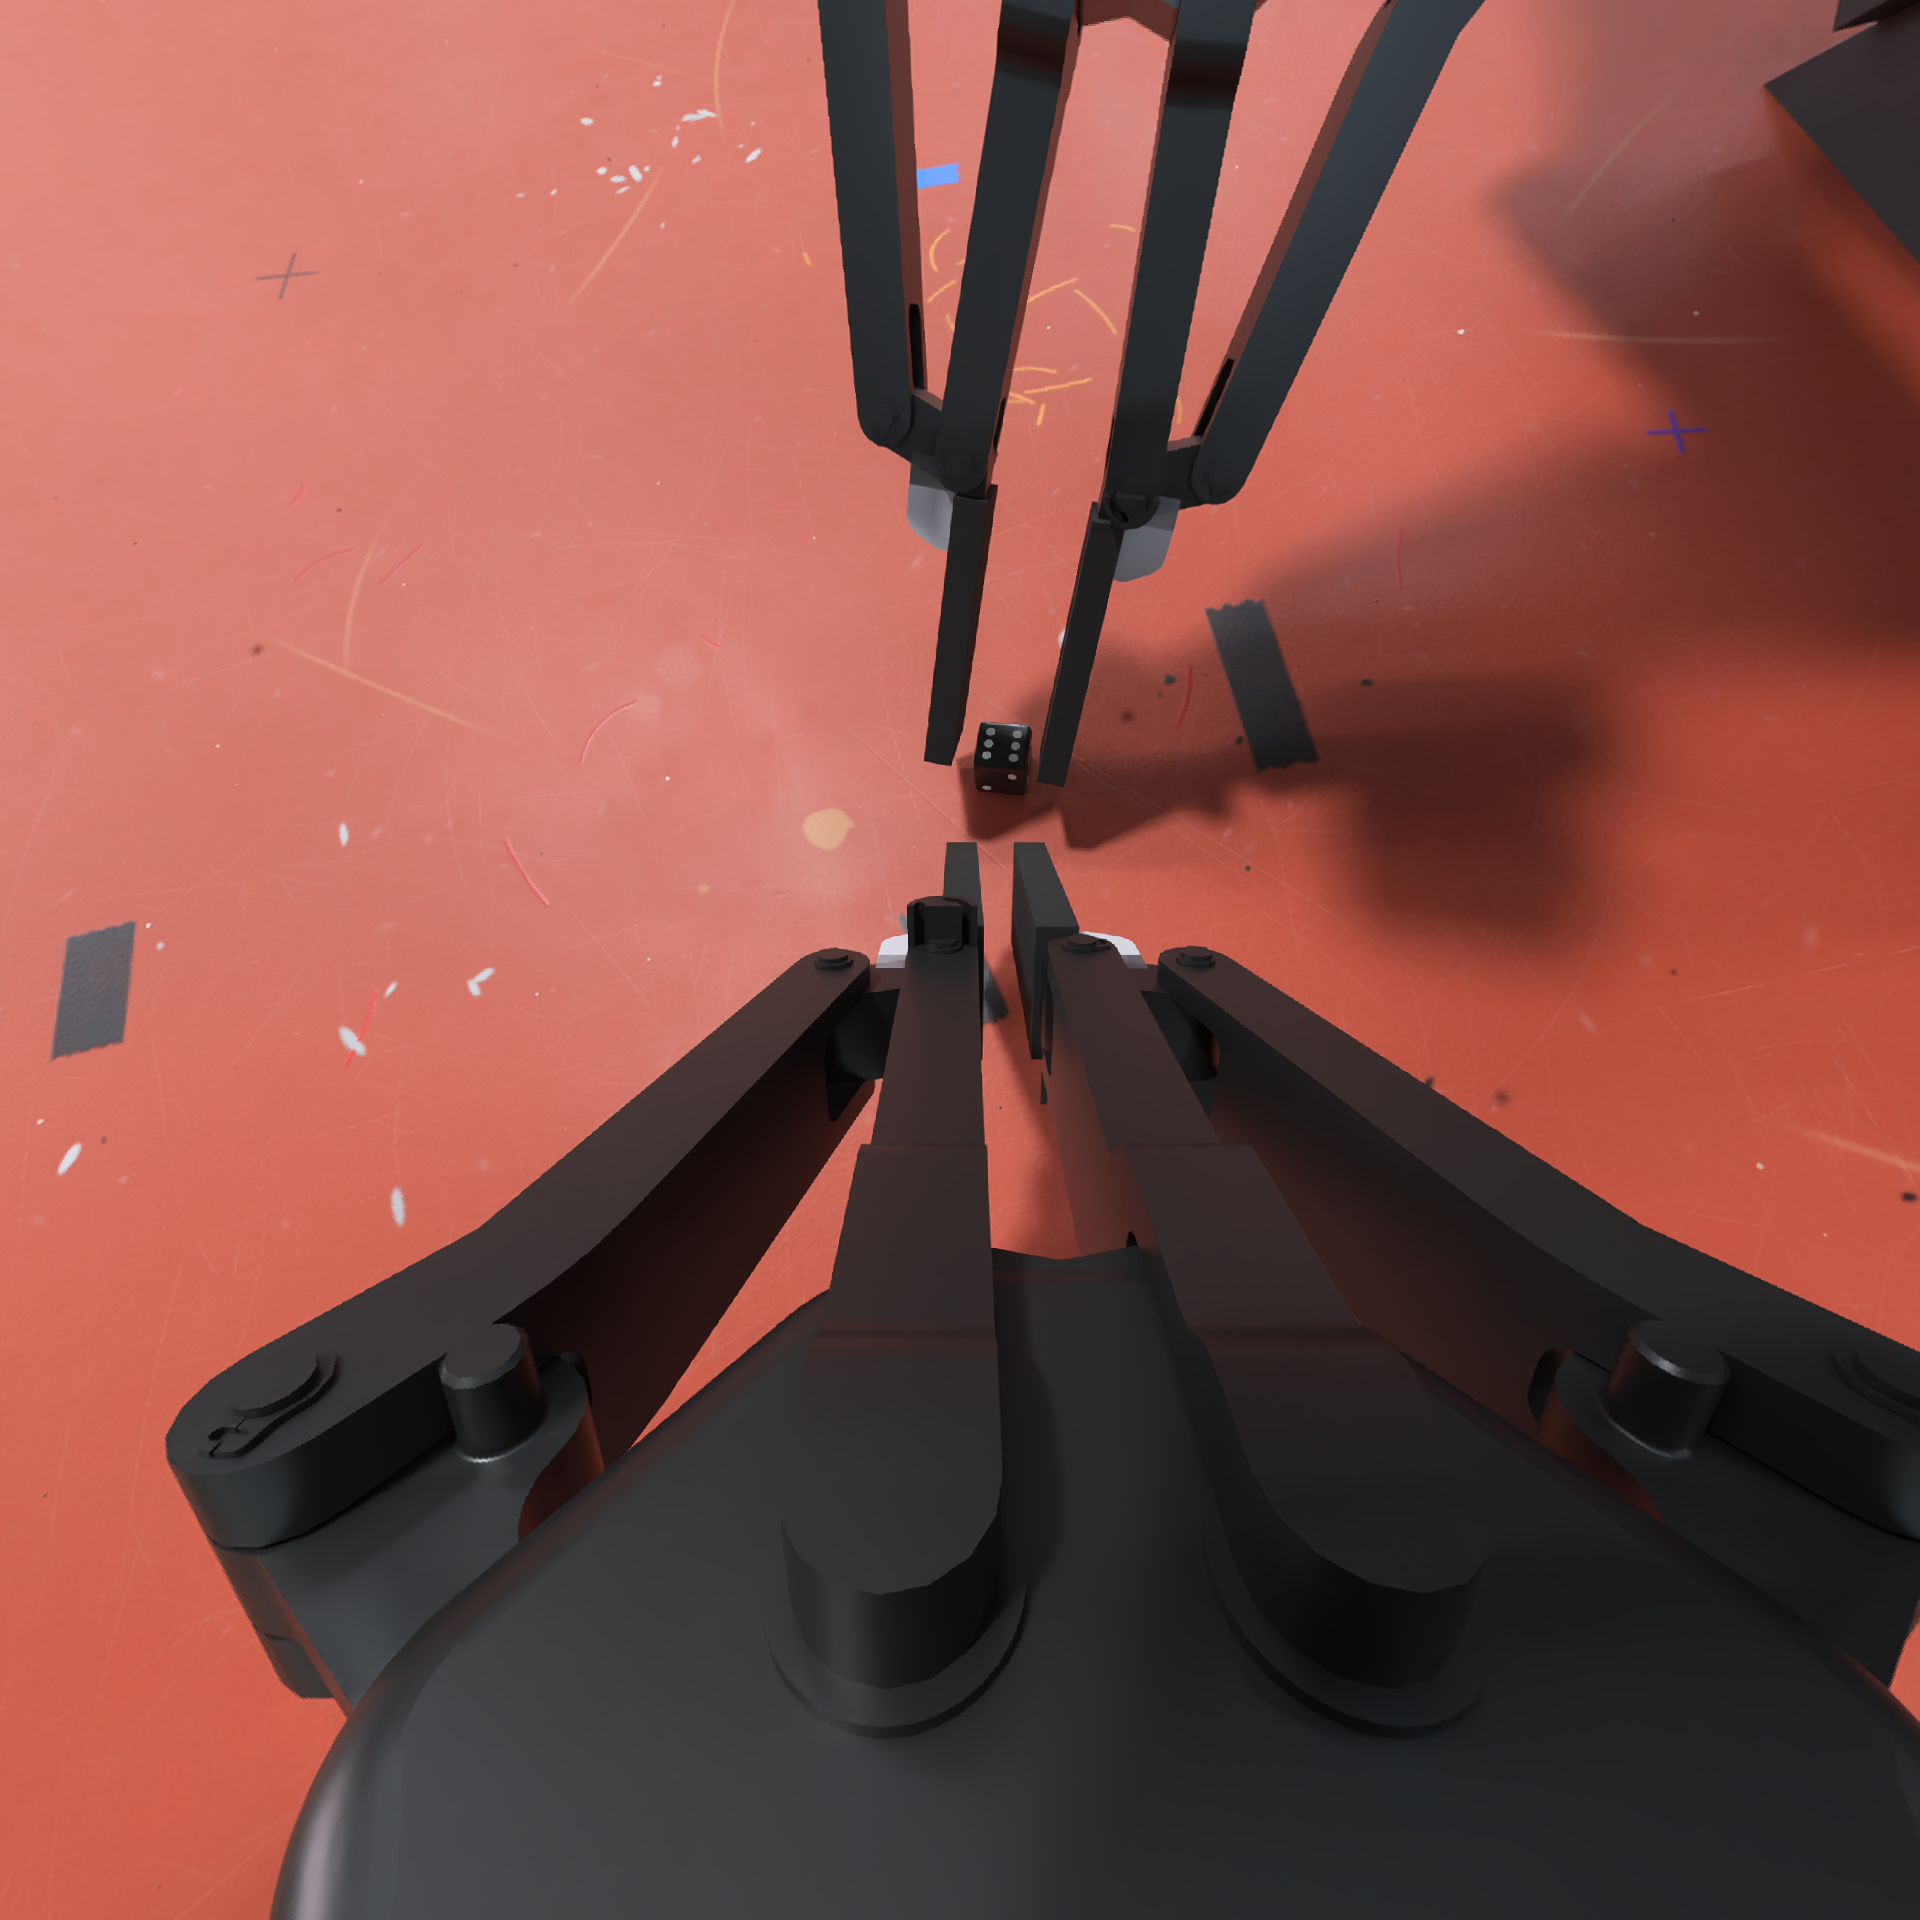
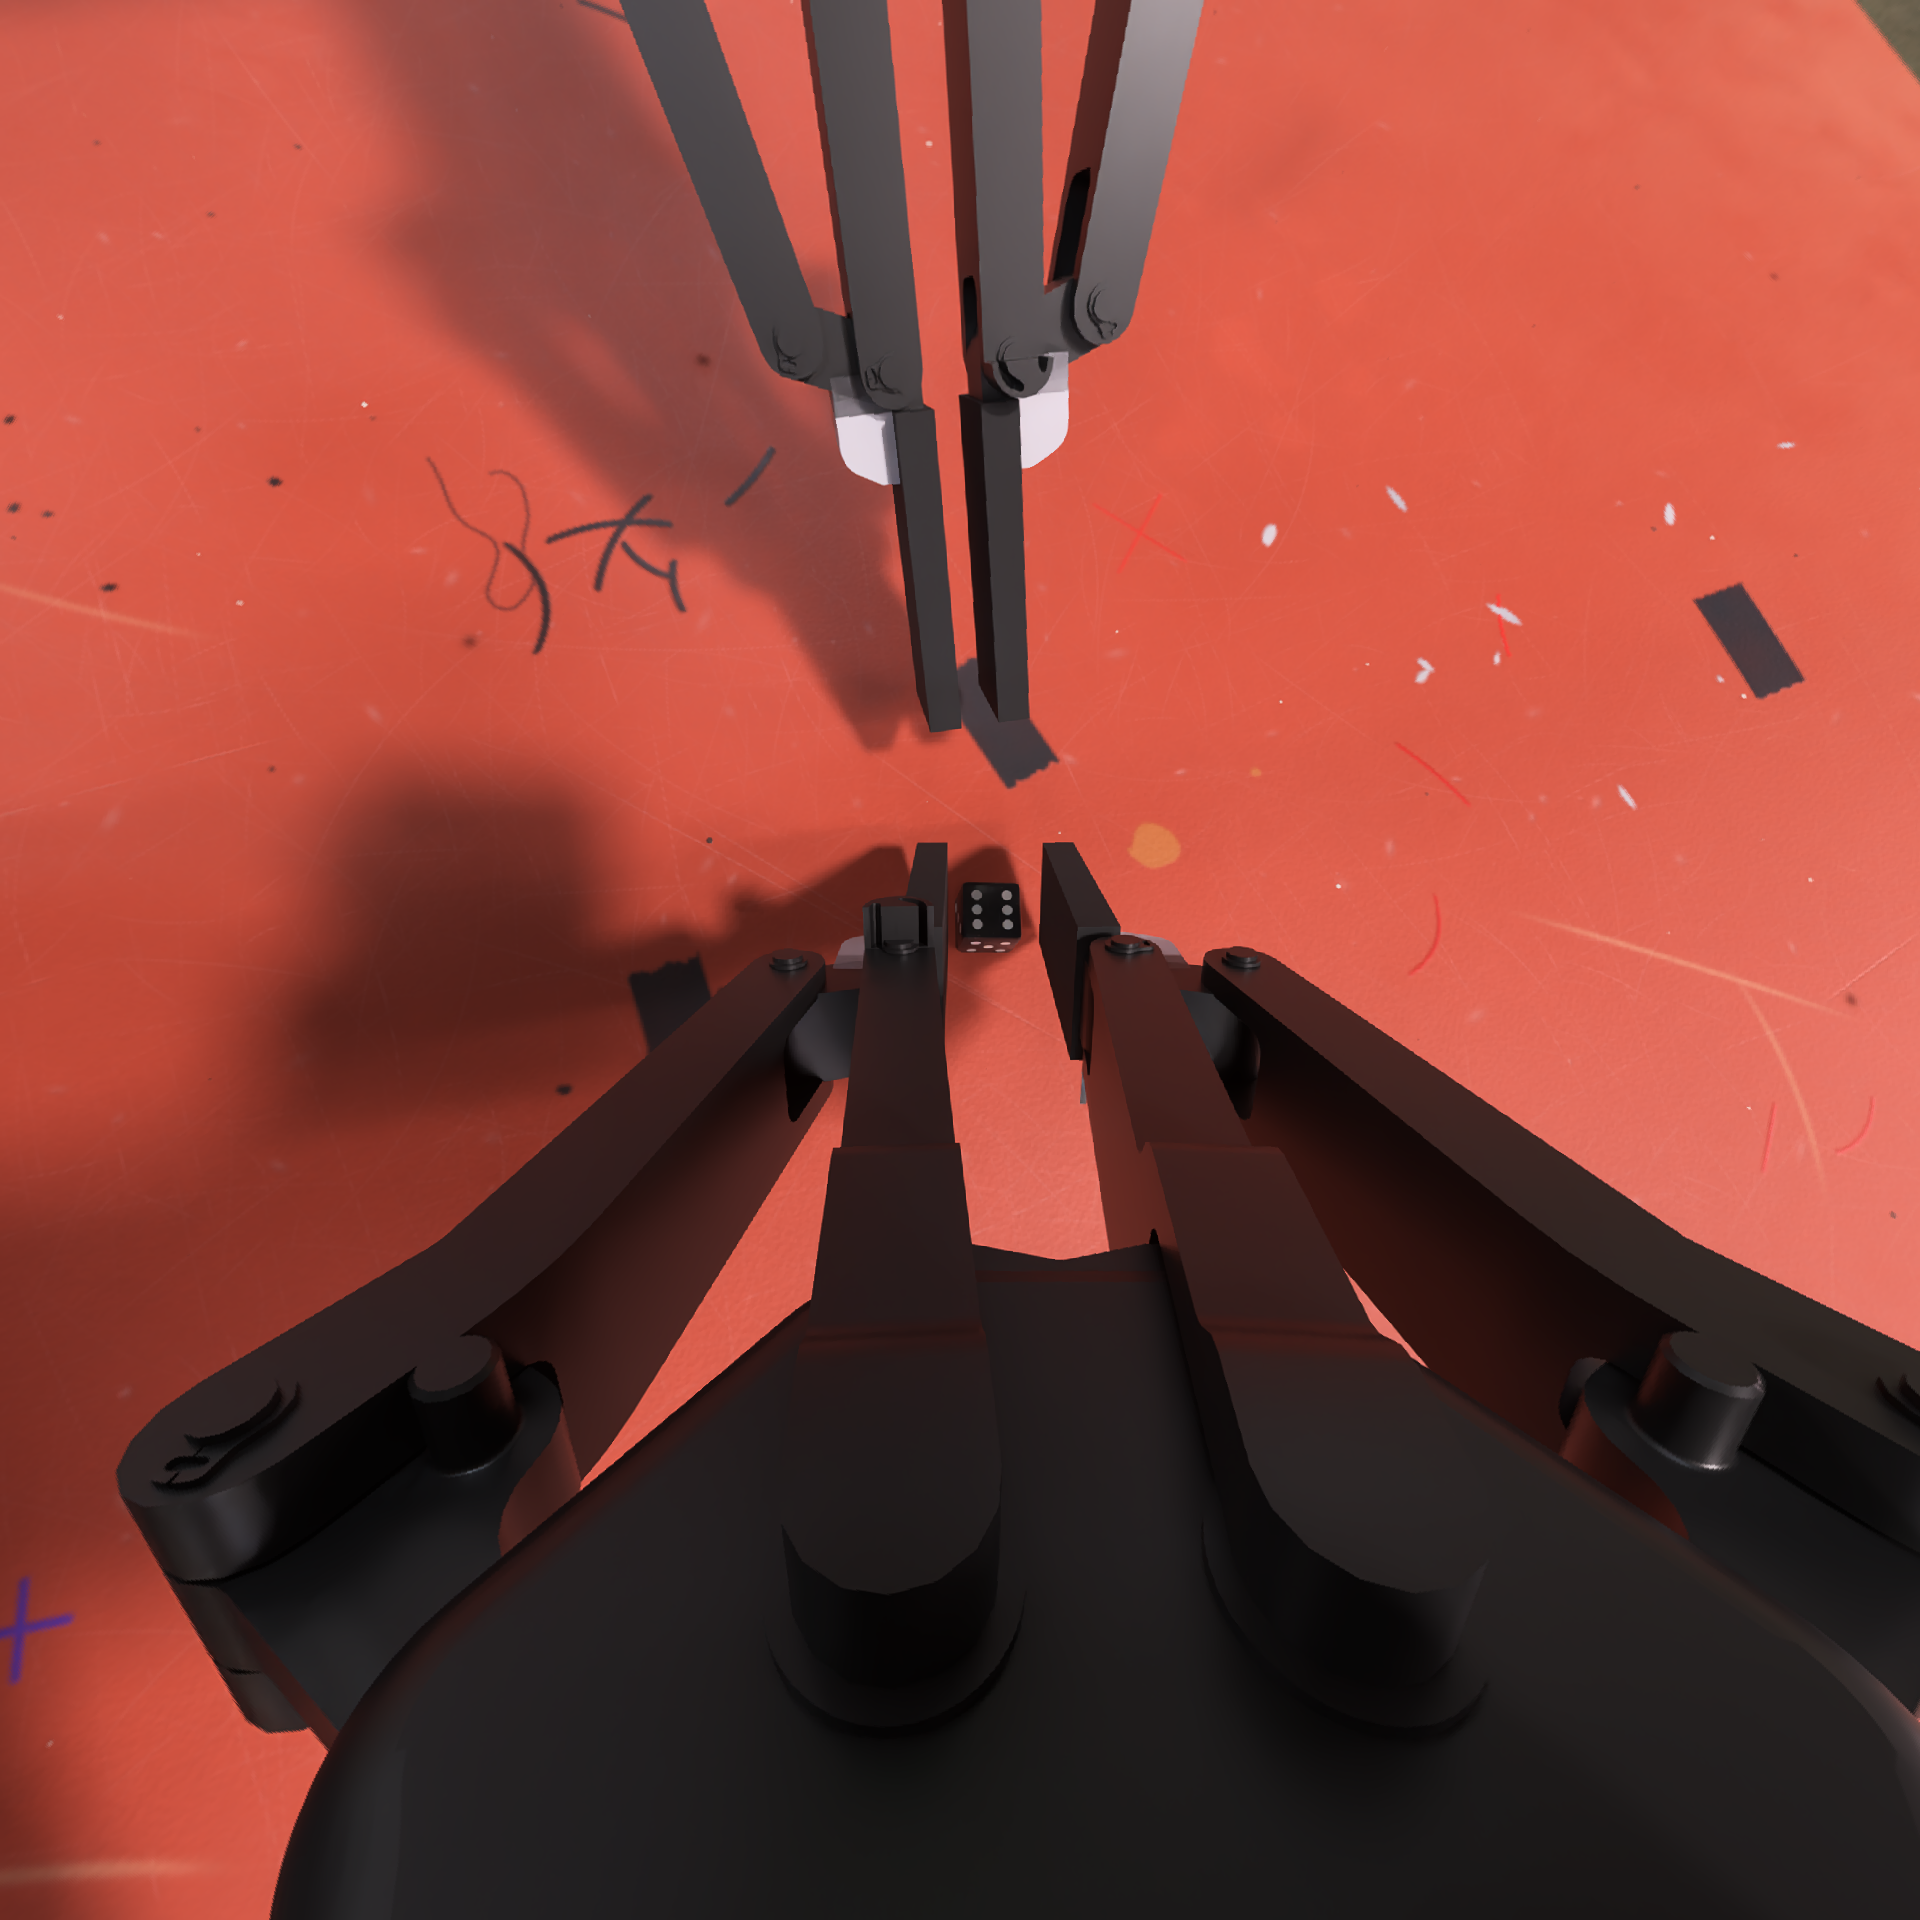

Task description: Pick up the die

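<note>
A small black die with white pips [image 2: 987,914] rests on the red table [image 2: 1455,312]. My right gripper [image 2: 992,847] is open and straddles it. The die lies close to the left finger [image 2: 928,883], with a clear gap to the right finger [image 2: 1065,894]. In the left wrist view the die [image 1: 1003,756] stands between the right gripper's fingertips [image 1: 997,771], touched by neither. My left gripper [image 1: 995,847] is shut with only a thin slit and is empty. It hovers just short of the die, facing the right gripper. It also shows in the right wrist view [image 2: 971,722].
Black tape strips lie on the table [image 1: 1259,686] [image 1: 94,987] [image 2: 1749,639]. A small blue tape piece [image 1: 938,175] lies behind the right gripper. A dark block [image 1: 1860,135] sits at the far right. The table edge [image 2: 1870,31] shows at the top right corner.
</note>
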Robot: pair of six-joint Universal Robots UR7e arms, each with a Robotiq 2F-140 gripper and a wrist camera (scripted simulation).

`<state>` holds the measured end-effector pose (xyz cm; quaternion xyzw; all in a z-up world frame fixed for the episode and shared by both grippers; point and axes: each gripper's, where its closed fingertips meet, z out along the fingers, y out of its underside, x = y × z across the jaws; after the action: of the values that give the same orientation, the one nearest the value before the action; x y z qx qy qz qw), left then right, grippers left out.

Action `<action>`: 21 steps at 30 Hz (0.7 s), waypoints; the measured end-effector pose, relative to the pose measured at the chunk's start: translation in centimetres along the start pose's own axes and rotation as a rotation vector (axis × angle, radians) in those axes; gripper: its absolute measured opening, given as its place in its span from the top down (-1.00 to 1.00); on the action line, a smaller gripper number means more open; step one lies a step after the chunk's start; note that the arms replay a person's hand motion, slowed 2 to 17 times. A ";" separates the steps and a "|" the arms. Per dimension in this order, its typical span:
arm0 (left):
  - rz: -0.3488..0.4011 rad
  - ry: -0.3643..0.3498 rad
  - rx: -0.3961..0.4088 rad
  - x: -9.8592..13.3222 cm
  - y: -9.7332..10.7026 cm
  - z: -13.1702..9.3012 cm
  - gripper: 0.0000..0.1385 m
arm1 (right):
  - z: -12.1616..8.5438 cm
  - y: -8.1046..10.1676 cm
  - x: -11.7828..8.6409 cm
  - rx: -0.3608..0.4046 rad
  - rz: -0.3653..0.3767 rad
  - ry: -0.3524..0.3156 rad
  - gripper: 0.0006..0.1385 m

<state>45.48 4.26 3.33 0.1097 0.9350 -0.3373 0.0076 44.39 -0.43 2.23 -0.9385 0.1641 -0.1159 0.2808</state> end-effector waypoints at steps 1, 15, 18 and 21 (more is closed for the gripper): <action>0.000 0.000 0.001 0.0 0.0 0.0 0.87 | 0.0 0.0 0.0 0.010 0.002 0.003 0.66; -0.002 0.007 0.002 0.1 0.0 0.1 0.87 | 0.0 -0.4 0.1 0.137 0.030 -0.011 0.66; -0.001 0.009 -0.001 0.1 0.1 0.2 0.87 | 0.1 -0.4 -0.1 0.138 0.035 -0.032 0.65; 0.001 0.009 -0.003 0.1 0.1 0.2 0.87 | 0.3 -0.3 -0.2 0.135 0.037 -0.049 0.65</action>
<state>45.36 4.19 3.10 0.1115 0.9355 -0.3353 0.0038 44.40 0.01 2.18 -0.9169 0.1662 -0.0985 0.3494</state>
